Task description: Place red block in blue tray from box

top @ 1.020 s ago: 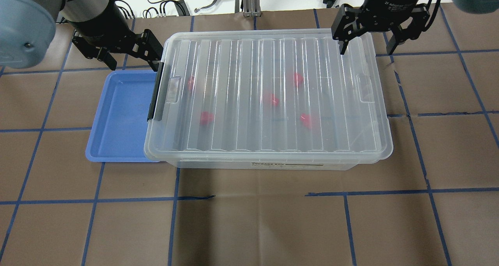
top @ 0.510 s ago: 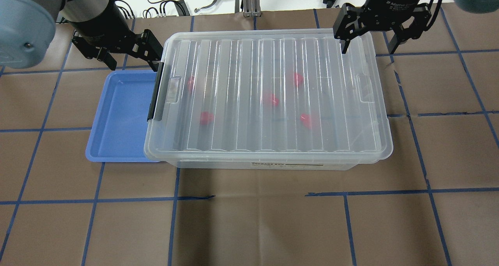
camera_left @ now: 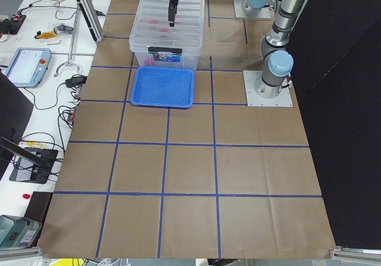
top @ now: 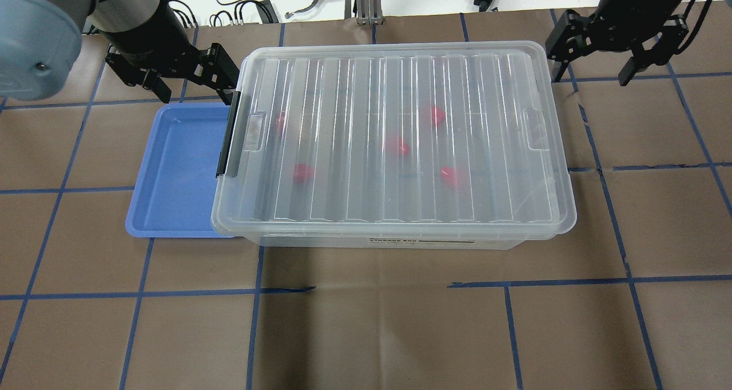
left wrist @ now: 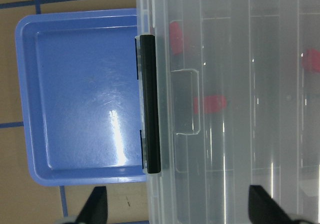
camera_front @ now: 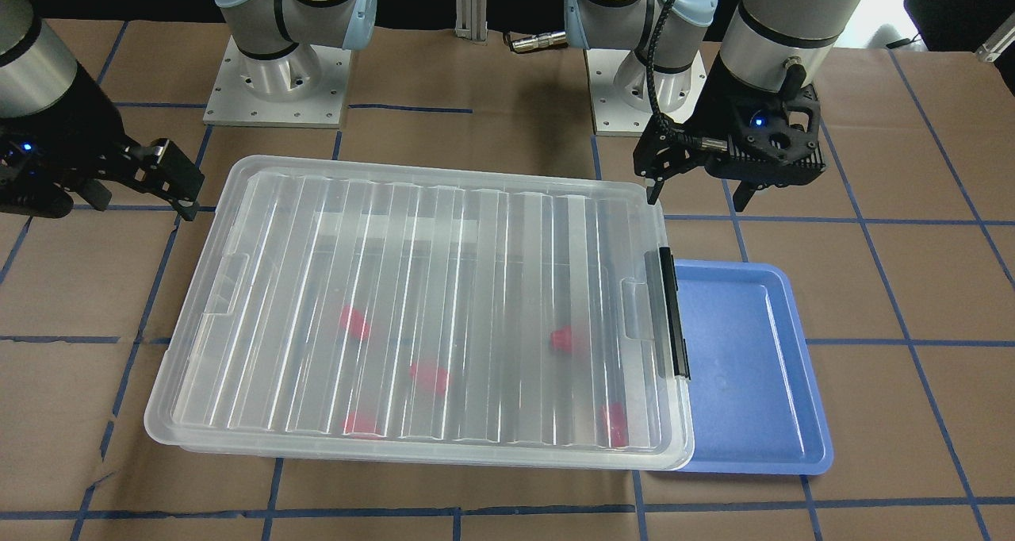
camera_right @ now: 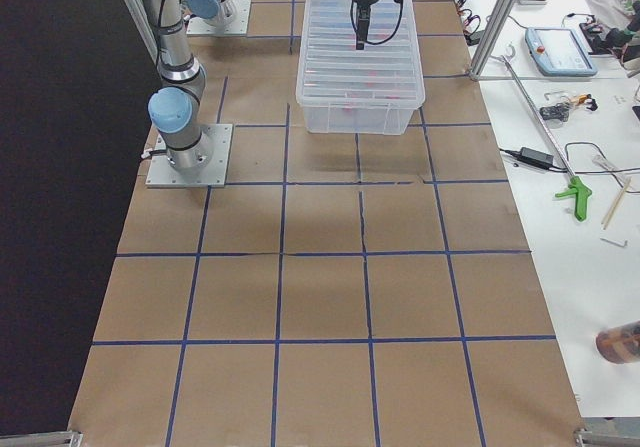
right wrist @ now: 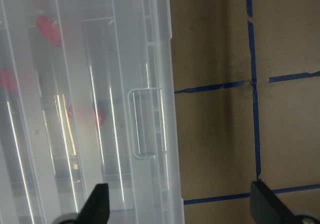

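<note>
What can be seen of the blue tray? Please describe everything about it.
The blue tray is a shallow rectangular tray of glossy blue plastic with a raised rim and rounded corners. It is empty and lies flat on the brown paper-covered table. The clear box stands at one long side, its lid rim and black latch bar hiding that edge from above.

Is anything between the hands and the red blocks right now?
Yes. The ribbed lid sits on the box and covers all five red blocks; its black latch bar is at the blue tray end. The left hand and right hand are open, outside the box.
</note>
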`<move>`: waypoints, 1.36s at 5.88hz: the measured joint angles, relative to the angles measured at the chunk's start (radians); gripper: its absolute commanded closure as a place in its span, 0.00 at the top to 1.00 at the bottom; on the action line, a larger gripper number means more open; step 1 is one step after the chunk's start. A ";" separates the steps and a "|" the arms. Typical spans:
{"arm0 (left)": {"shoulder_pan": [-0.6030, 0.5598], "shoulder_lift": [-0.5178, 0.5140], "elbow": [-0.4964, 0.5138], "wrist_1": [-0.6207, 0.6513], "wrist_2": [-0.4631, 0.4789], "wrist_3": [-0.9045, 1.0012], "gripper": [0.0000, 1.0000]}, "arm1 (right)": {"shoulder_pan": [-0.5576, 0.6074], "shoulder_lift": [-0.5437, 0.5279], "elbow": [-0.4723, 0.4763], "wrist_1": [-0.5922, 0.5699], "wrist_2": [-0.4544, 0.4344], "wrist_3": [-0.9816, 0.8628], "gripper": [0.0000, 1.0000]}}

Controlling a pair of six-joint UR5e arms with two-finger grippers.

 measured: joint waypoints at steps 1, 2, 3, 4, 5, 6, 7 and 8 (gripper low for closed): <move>0.000 0.000 0.000 0.000 0.000 0.001 0.98 | -0.016 0.000 0.077 -0.099 0.000 -0.011 1.00; 0.000 0.000 0.000 0.000 0.000 0.002 0.98 | -0.022 0.001 0.152 -0.195 -0.001 -0.022 1.00; 0.000 0.000 0.000 0.000 0.000 0.003 0.98 | -0.024 0.001 0.210 -0.256 -0.002 -0.042 1.00; 0.000 0.000 0.000 0.000 0.000 0.003 0.98 | -0.026 0.002 0.252 -0.290 -0.003 -0.057 1.00; 0.000 0.000 0.000 0.000 0.000 0.003 0.98 | -0.027 0.002 0.282 -0.312 -0.014 -0.064 1.00; 0.000 0.000 0.000 0.000 0.000 0.003 0.98 | -0.027 0.002 0.304 -0.325 -0.035 -0.069 1.00; 0.000 0.000 0.000 0.000 -0.001 0.003 0.98 | -0.027 0.001 0.320 -0.330 -0.048 -0.086 1.00; 0.000 0.000 0.000 0.000 0.000 0.003 0.98 | -0.027 0.001 0.330 -0.333 -0.053 -0.120 1.00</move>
